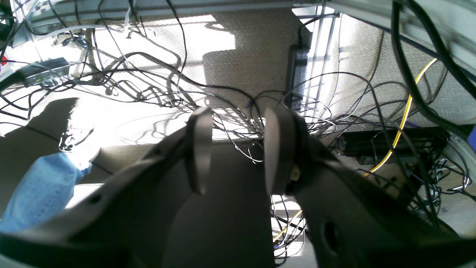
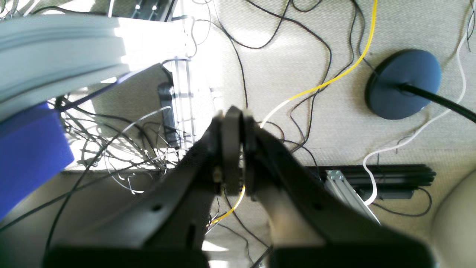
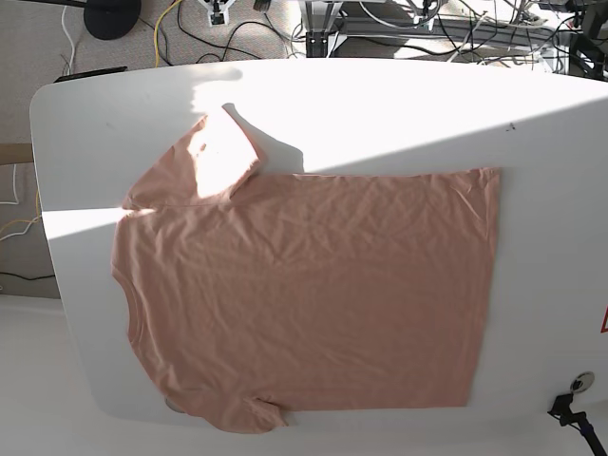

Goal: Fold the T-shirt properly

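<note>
The T-shirt (image 3: 304, 294) lies spread flat on the white table (image 3: 532, 123), collar toward the left edge of the base view and hem toward the right. One sleeve (image 3: 214, 157) extends toward the far side of the table and is lit by a band of sunlight; the other sleeve (image 3: 252, 413) lies at the near edge and appears partly tucked or bunched. The fabric shows fine wrinkles across the body. The tips of both pincers show at the top edge of the base view, and neither pincer touches the T-shirt.

The left pincer (image 1: 236, 149) stands open: a clear gap separates its two fingers (image 1: 199, 149), and nothing sits between them. In the left wrist view it hangs above carpeted floor (image 1: 241, 44) strewn with black cables (image 1: 148, 85). A yellow cable (image 1: 403, 119) runs past on the right, and a leg in blue jeans (image 1: 41, 190) shows at the lower left.

The right pincer (image 2: 234, 149) is closed, with its fingers (image 2: 228, 149) pressed together and holding nothing. In the right wrist view it hangs above carpet (image 2: 409, 141) crossed by black, white and yellow cables. A round dark stand base (image 2: 403, 83) sits on the floor at the upper right, and a black rail (image 2: 390, 178) lies just beyond the pincer body. A blue block (image 2: 26, 160) shows at the left edge under a grey table rim (image 2: 55, 52).
</note>
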You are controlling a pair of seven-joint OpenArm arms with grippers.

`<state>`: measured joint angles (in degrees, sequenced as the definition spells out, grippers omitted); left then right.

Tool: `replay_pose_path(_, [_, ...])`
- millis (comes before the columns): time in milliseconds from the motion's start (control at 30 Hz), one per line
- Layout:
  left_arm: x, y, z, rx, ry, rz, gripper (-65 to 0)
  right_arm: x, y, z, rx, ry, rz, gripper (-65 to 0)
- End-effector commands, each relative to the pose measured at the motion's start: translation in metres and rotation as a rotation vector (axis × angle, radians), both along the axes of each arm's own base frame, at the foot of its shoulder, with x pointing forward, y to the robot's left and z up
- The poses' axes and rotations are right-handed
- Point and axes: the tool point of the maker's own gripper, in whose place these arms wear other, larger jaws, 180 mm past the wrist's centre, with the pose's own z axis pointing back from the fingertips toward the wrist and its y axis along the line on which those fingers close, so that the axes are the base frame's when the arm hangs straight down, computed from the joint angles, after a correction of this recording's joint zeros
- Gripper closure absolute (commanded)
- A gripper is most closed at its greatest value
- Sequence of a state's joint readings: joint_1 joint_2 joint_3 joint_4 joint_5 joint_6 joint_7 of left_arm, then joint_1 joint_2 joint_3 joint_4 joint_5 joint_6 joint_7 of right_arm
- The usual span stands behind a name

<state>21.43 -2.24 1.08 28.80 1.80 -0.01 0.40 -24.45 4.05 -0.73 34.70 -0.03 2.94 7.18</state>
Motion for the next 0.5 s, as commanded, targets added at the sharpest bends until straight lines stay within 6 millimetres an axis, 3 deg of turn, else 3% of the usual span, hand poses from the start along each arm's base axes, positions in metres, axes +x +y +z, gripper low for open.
replay_pose_path(0, [0.005,0.002,0.006,0.001,-0.038,-0.008,-22.0,0.004,-0.003,0.010,-0.005,-0.048,0.006,-1.1])
replay_pose_path(67, [0.001,0.012,0.015,0.015,-0.063,-0.022,-22.0,-0.001,-0.001,0.023,0.000,-0.078,0.012,-5.7])
replay_pose_path(267, [-0.003,0.011,0.040,0.011,-0.134,-0.041,-22.0,0.002,0.009,0.065,0.024,-0.186,0.039,-32.9])
replay_pose_path(467, [-0.012,0.003,0.073,-0.003,-0.196,-0.056,-22.0,-0.002,0.014,0.111,0.034,-0.259,0.040,-34.2])
